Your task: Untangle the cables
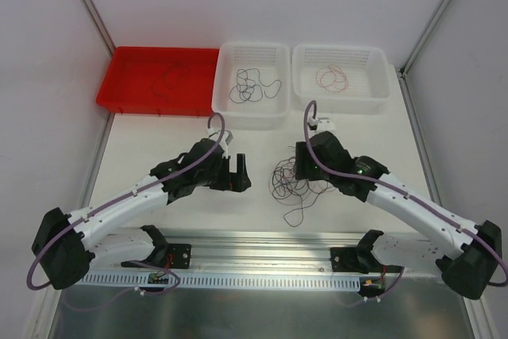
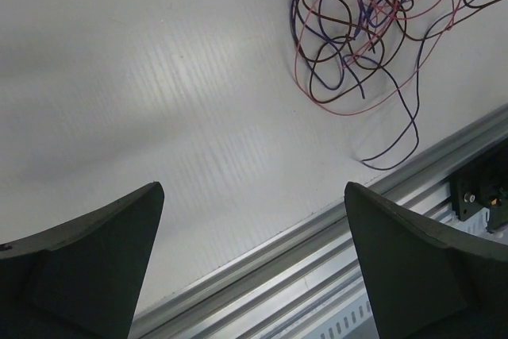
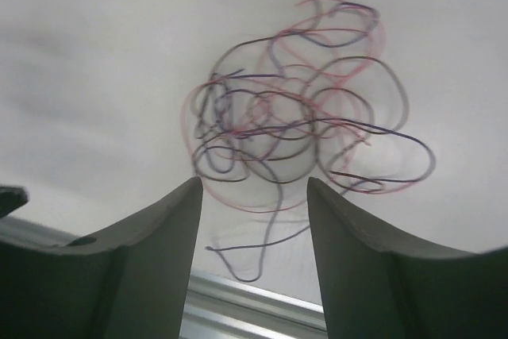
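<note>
Right wrist view puts the cables (image 3: 294,125) just ahead of the right gripper (image 3: 254,190) — red, black and purple strands looped through one another in a clump on the white table (image 3: 95,53), slightly blurred. Its jaws stand partway apart with a clear gap between them. One dark strand trails from the clump down toward that gap, but nothing looks pinched. The left gripper (image 2: 254,192) is spread wide and empty, with the heap well off to its front right.

The step in hand, as I read it, is picking a single strand out of the clump. Far ahead of the left tool a red tray (image 1: 131,77) holds one dark loop. A white basket (image 1: 248,119) ahead between the two tools holds dark wires, and another basket (image 1: 341,105) ahead of the right tool holds red ones — so some sorting by colour looks done.

The next move calls for the right tool to settle on one loose end rather than a knot of loops, close on that alone, and draw it out slowly. The left tool would likely need to come across and pin the rest, or the whole heap may lift together.
</note>
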You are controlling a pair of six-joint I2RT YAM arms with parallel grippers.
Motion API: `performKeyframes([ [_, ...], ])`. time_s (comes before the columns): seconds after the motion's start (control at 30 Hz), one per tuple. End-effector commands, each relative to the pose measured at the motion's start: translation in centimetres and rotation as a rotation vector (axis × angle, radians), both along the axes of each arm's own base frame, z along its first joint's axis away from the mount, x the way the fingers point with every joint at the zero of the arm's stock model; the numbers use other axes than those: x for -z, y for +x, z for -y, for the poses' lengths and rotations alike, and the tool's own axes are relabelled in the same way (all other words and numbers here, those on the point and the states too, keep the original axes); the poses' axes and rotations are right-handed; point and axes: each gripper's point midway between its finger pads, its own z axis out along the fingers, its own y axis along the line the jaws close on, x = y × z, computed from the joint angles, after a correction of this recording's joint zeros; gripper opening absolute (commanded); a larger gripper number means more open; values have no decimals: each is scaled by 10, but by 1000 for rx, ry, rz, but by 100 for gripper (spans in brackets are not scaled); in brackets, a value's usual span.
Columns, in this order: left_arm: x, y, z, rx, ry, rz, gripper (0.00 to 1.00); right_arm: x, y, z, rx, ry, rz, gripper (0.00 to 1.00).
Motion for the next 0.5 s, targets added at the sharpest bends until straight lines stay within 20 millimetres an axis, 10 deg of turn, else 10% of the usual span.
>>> performKeyframes([
  [0.0,-25,15,28,-8,-19,60,98,20,1,75,228,-127,-16,58],
  [0.23,-19,37,80,20,51,42,97,46,10,131,383,-33,-84,56],
  [0.47,-9,59,120,69,106,56,95,72,15,125,330,67,-140,55],
])
